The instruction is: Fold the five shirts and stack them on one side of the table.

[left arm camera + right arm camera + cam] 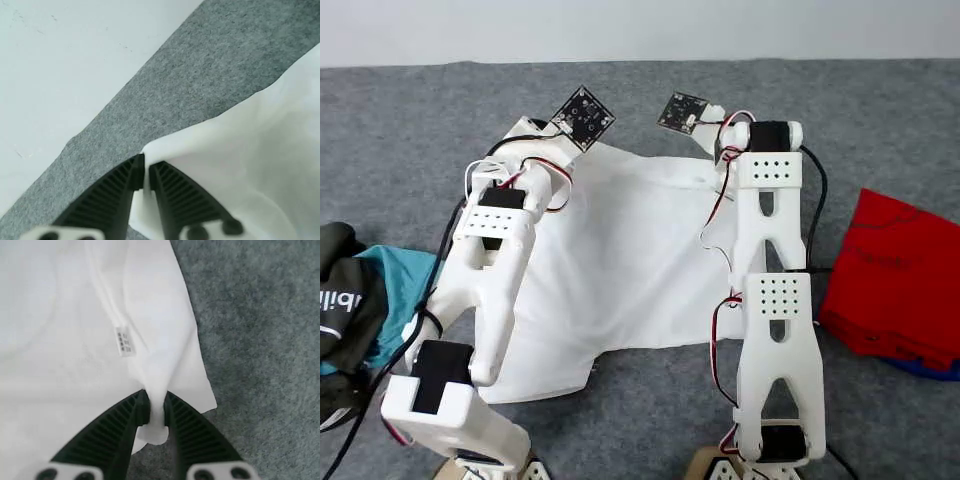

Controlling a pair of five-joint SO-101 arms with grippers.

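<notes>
Currently: left gripper [143, 175], right gripper [156, 412] each clamped on white shirt [620, 260] far edge; advise level, simultaneous lift, hem kept taut.

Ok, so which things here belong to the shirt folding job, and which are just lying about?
Job: white shirt, pinched by the left gripper and the right gripper; folded red shirt with blue cloth under it; black garment and teal garment heaped at the opposite side.
Lying about: grey table cover; arm wires.
</notes>
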